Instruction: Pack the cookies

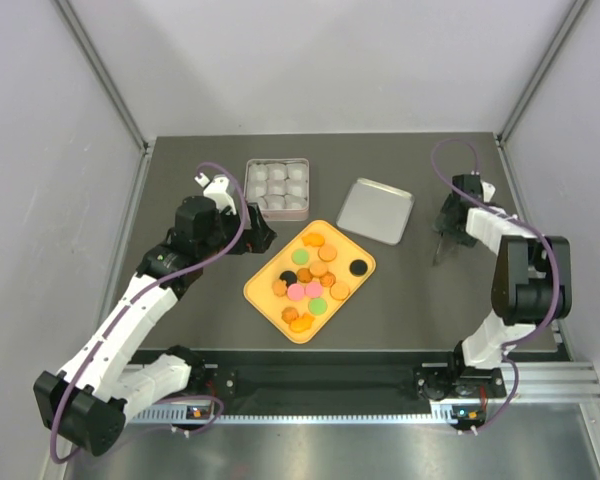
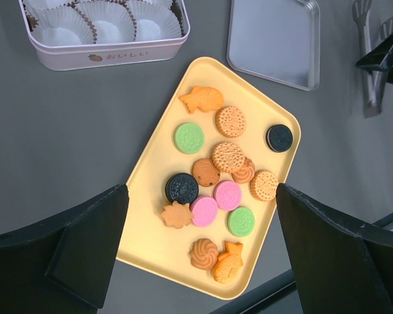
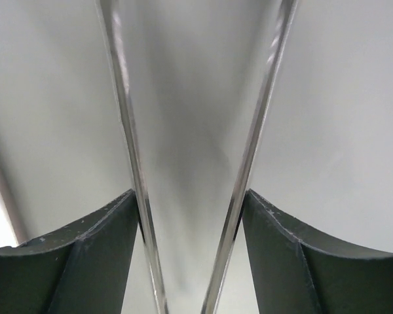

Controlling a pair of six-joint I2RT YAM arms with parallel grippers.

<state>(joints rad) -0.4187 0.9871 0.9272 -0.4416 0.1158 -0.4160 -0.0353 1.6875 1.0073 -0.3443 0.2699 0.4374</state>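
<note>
Our left gripper (image 1: 260,236) hangs wide apart beside the tray (image 1: 258,291); cookies (image 1: 312,276) lie flat on it, their spread running near-left to far-right. At right, we see the right gripper (image 3: 190,196) part open around tongs (image 3: 126,118).

A dark grey matte desk (image 1: 410,300) sits between plain, pale walls (image 1: 330,60). Slim metal posts (image 1: 100,72) rise at its back corners. A slotted aluminium rail (image 1: 320,412) lines the near edge. The light is soft and even.
</note>
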